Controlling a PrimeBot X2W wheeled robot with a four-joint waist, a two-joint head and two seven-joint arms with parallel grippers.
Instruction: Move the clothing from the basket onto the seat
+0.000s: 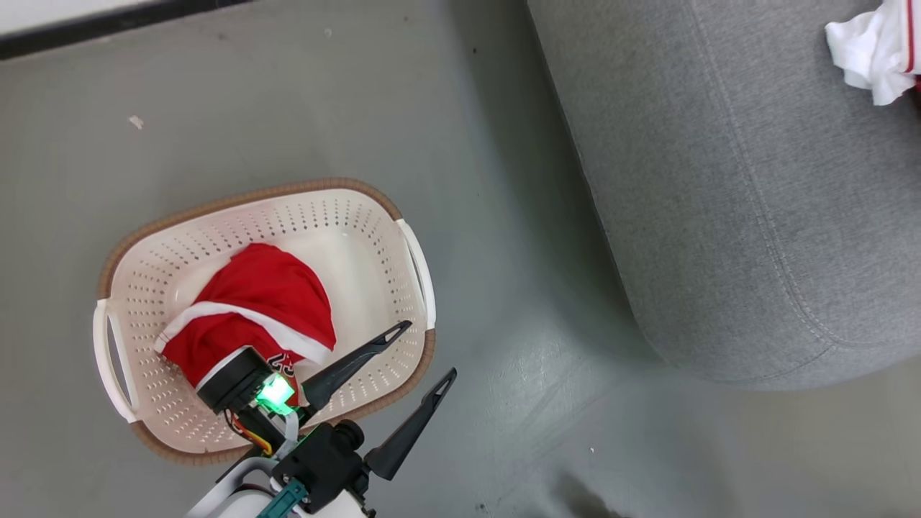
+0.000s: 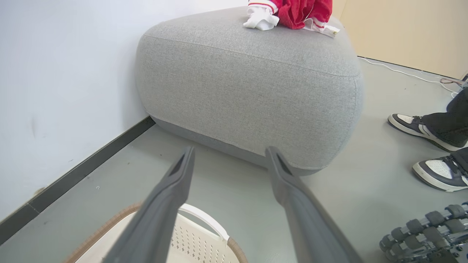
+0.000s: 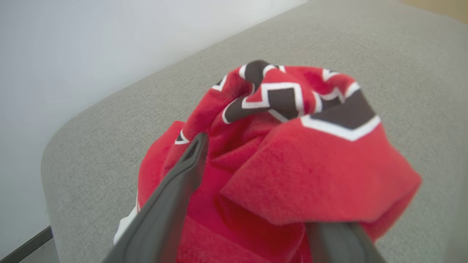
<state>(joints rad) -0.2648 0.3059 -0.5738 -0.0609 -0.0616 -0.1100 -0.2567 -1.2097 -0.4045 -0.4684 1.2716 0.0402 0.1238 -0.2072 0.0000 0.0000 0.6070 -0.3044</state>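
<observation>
In the head view my left gripper (image 1: 429,349) is spread and empty over the basket (image 1: 288,188), where one red garment (image 1: 266,288) lies. In the right wrist view my right gripper (image 3: 267,179) is spread wide around a second garment (image 3: 292,157) on the seat (image 3: 402,73).

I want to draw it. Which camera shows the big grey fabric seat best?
Left wrist view: the grey fabric seat shows nearly whole, top and side. Head view: one rounded corner from above. Right wrist view: its top under red clothing.
</observation>
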